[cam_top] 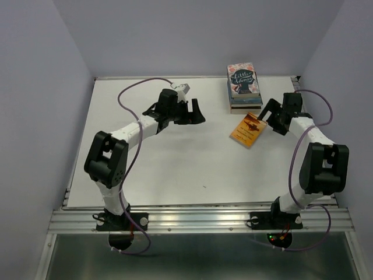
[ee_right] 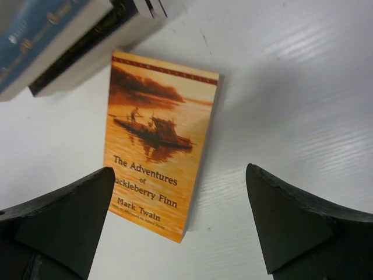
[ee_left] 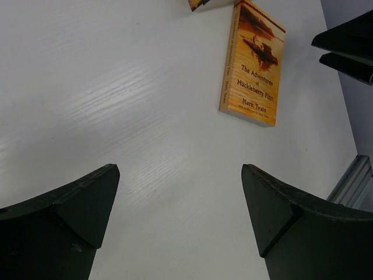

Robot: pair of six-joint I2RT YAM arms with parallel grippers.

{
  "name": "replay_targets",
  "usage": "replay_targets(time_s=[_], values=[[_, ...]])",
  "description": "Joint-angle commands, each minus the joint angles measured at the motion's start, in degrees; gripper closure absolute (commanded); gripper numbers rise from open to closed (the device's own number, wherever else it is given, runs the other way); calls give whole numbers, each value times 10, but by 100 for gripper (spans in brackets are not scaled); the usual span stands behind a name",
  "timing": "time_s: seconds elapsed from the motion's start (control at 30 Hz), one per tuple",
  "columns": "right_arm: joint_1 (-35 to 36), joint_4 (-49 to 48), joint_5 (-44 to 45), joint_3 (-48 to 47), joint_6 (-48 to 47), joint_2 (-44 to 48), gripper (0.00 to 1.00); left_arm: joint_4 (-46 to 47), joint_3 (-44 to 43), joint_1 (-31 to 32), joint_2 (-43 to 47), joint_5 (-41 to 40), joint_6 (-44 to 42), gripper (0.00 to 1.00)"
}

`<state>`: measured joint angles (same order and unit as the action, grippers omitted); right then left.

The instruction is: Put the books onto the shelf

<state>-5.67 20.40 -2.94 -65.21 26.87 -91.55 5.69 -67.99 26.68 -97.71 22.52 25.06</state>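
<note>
An orange book (cam_top: 249, 129) lies flat on the white table (cam_top: 175, 169), cover up; it reads "The Adventures of Huckleberry Finn" (ee_right: 157, 140). Behind it, at the back right, is a stack of books (cam_top: 242, 87) topped by a navy cover with pink flowers. My right gripper (cam_top: 264, 116) hovers just right of the orange book, open, nothing between its fingers (ee_right: 180, 175). My left gripper (cam_top: 197, 112) is open and empty over bare table, well left of the orange book (ee_left: 253, 64). The shelf is out of view.
The table is boxed in by pale walls at the back and sides. An aluminium rail (cam_top: 198, 220) carries both arm bases at the near edge. The right gripper's black fingers (ee_left: 349, 49) show at the upper right of the left wrist view.
</note>
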Motion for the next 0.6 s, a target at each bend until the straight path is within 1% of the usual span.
replay_targets(time_s=[0.0,0.03,0.07,0.23,0.33,0.43,0.57], values=[[-6,-47,-86,56,35,-3,0,-4,-75,23,-55,39,-39,1],[-6,-62,-112,61,33,-4,0,-5,-86,27,-67,47,-41,1],[-6,-64,-114,63,32,-6,0,-6,-108,35,-90,49,-41,1],[-6,-81,-88,71,27,-33,0,-21,-193,61,-164,58,-50,1],[-6,-99,-104,73,32,-64,0,-25,-267,86,-223,39,-54,1],[-6,-113,-122,76,46,-85,0,-50,-326,104,-270,39,-50,1],[-6,-135,-144,93,57,-90,0,-56,-393,121,-330,31,-47,2]])
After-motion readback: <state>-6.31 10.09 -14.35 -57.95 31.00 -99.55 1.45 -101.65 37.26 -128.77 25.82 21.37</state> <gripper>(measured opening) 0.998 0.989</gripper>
